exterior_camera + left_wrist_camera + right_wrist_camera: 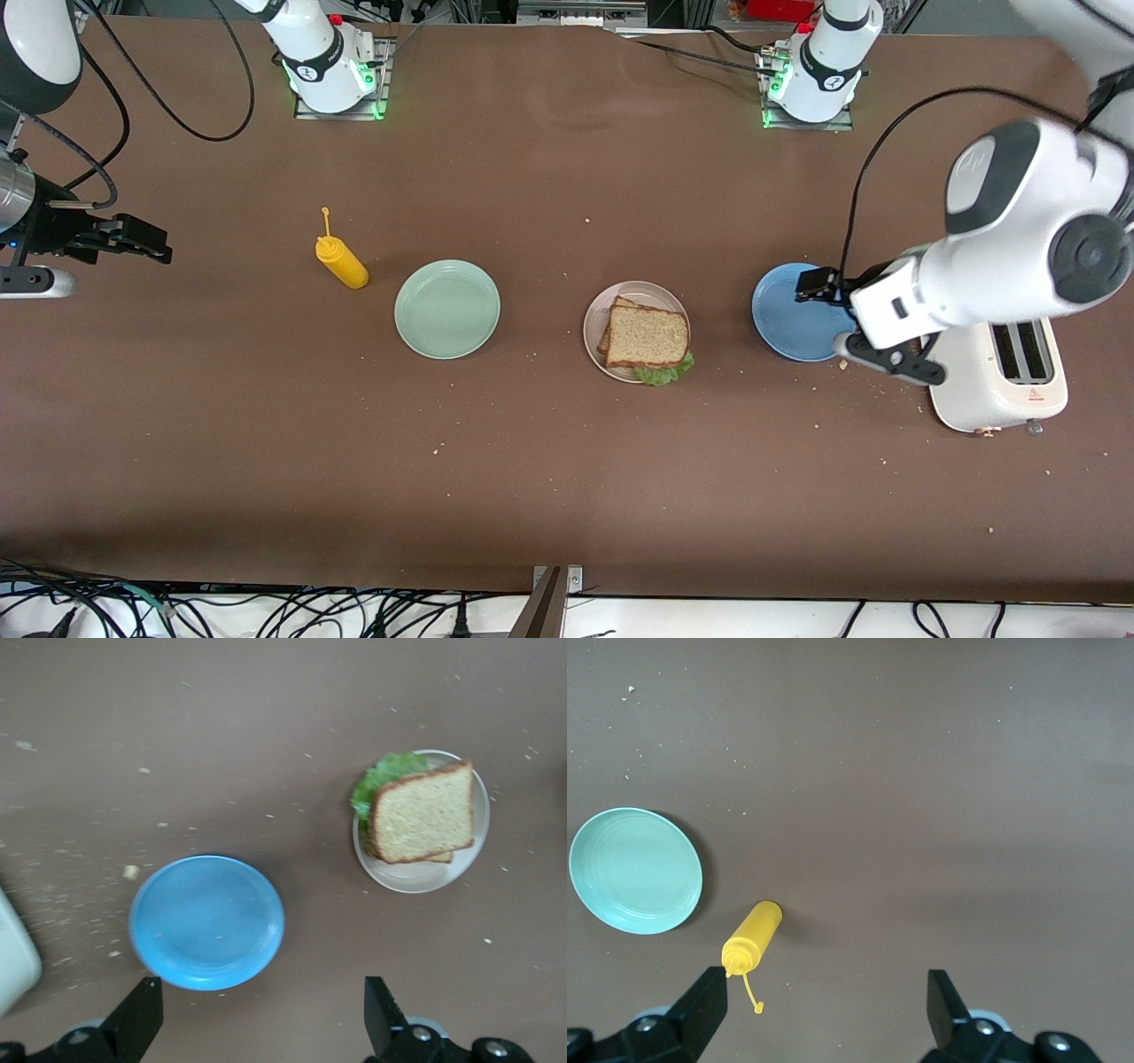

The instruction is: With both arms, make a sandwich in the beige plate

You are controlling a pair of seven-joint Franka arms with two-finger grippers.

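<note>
The sandwich lies on the beige plate in the middle of the table: two brown bread slices with a green lettuce leaf sticking out of the edge nearer the front camera. It also shows in the left wrist view on its plate. My left gripper is open and empty, up over the edge of a blue plate. My right gripper is open and empty, up over the table at the right arm's end.
The blue plate is bare. A white toaster stands beside it at the left arm's end. A bare mint-green plate and a lying yellow mustard bottle are toward the right arm's end. Crumbs dot the table.
</note>
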